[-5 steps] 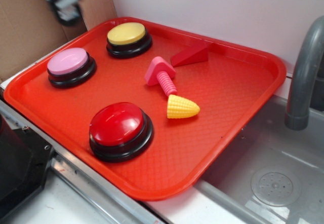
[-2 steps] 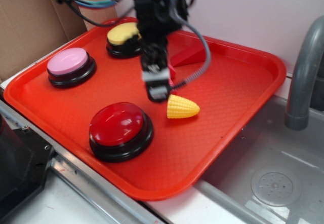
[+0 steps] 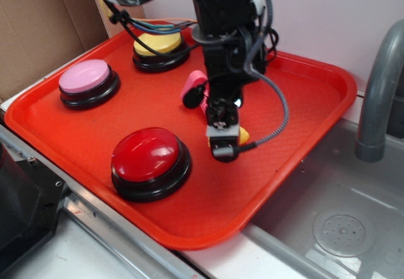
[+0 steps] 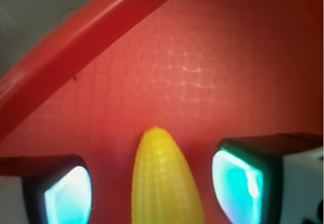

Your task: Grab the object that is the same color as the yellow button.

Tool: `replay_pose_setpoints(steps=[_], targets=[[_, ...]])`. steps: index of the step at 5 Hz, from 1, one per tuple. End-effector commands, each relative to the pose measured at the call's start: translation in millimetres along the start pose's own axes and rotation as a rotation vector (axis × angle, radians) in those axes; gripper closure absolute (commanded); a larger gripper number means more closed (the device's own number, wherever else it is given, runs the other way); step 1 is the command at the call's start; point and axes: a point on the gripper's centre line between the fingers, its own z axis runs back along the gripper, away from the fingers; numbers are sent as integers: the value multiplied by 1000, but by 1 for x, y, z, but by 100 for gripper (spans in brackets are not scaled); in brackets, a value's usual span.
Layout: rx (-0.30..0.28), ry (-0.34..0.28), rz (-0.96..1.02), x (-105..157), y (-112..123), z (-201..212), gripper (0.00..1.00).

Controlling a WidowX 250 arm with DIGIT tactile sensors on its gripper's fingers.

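The yellow toy corn cob (image 4: 164,181) lies on the red tray (image 3: 303,102), pointing away from me in the wrist view. My gripper (image 4: 154,183) is open and straddles it, one finger (image 4: 66,191) on each side with a gap to the corn. In the exterior view the gripper (image 3: 224,148) is low over the tray and hides most of the corn; only a yellow sliver (image 3: 243,136) shows. The yellow button (image 3: 154,43) stands at the tray's far left, partly behind cables.
A pink-topped button (image 3: 85,77) and a larger red-topped button (image 3: 148,156) stand on the tray's left and front. A pink screw toy (image 3: 192,89) lies beside the arm. A sink (image 3: 341,228) and grey faucet (image 3: 379,96) are to the right. Cardboard stands at the back left.
The arm has swung in from the back left, moved right and down, and now the open gripper sits around the corn. The red wedge is now hidden behind the arm.
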Motion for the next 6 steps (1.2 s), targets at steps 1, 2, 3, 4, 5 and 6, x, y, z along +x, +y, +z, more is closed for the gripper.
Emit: replay_pose_setpoints(steps=[1, 2, 3, 4, 5, 6], targets=[[-20, 10, 19, 0, -2, -13, 0], [-47, -12, -9, -2, -3, -13, 100], [-53, 3, -25, -3, -1, -10, 100], [-52, 13, -13, -3, 0, -4, 100], [-40, 21, 169, -10, 11, 39, 100], [-22, -2, 322, -28, 22, 73, 100]])
